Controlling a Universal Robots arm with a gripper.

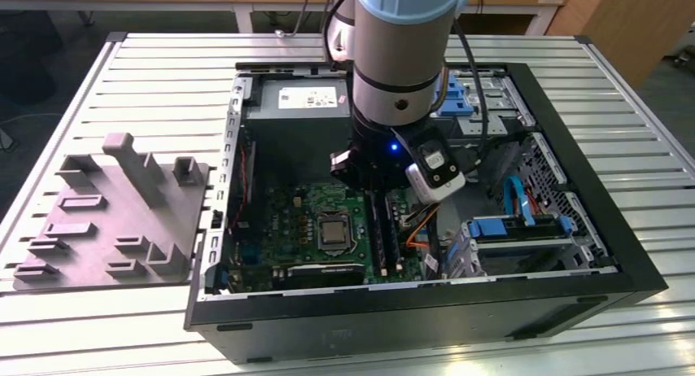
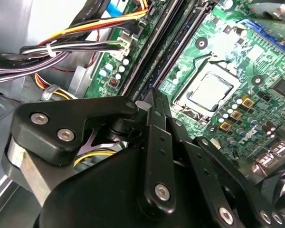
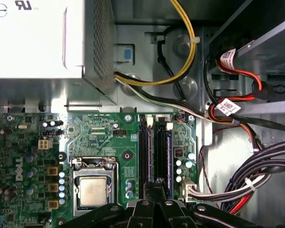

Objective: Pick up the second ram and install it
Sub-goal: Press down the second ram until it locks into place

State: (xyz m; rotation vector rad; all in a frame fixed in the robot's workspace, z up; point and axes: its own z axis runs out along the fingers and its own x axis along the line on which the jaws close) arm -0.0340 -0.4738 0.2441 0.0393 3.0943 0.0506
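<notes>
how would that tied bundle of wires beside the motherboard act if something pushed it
The wire bundle would likely flex, since it runs in loose curves. The white tie probably keeps its strands moving together. One end looks plugged into the motherboard, so it should swing, not slide away.

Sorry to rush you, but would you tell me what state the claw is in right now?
Claw: closed, fingers together over the memory slots on the green board; whether it grips a memory stick cannot be told.
</notes>
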